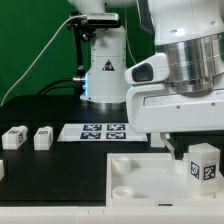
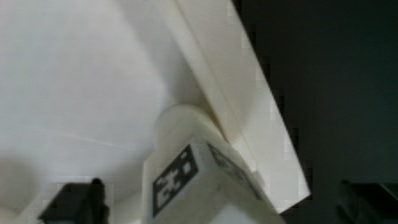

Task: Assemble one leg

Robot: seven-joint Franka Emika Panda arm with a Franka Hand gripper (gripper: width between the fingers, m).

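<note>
A leg (image 1: 205, 164), a small white block with a black-and-white tag, stands upright at the corner of the large flat white panel (image 1: 140, 178) on the exterior view's right. My gripper (image 1: 194, 156) hangs right over it, with one dark finger beside the leg. In the wrist view the leg (image 2: 192, 172) sits between my fingers, against the panel's edge (image 2: 231, 80). A strip of white panel shows between one dark fingertip (image 2: 75, 202) and the leg, so the jaws stand open around it. My gripper's midpoint (image 2: 214, 208) falls on the leg.
Two more legs (image 1: 14, 137) (image 1: 43, 138) lie on the black table at the exterior view's left, and another (image 1: 2, 171) is cut by the frame edge. The marker board (image 1: 103, 131) lies behind the panel. The robot base (image 1: 104, 75) stands at the back.
</note>
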